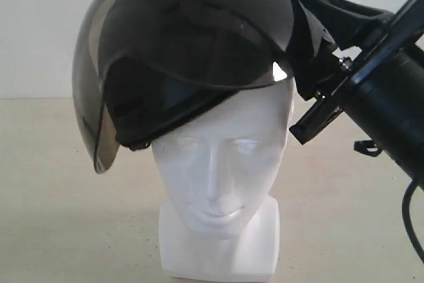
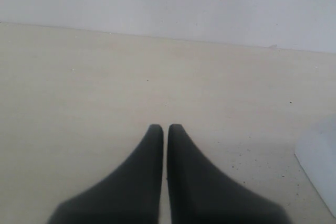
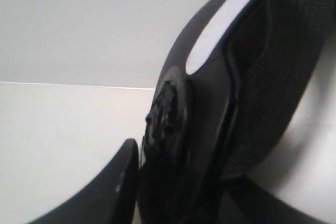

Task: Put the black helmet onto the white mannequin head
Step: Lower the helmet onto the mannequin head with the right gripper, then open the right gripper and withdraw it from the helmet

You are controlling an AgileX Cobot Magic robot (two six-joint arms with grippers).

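Right end effector [image 1: 301, 38] gripping black helmet [image 1: 192, 31], atop mannequin head [image 1: 225, 157]

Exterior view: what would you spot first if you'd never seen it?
The black helmet, big and shiny, sits tilted over the top of the white mannequin head in the middle of the view. On the right, the right gripper clamps the helmet's side.
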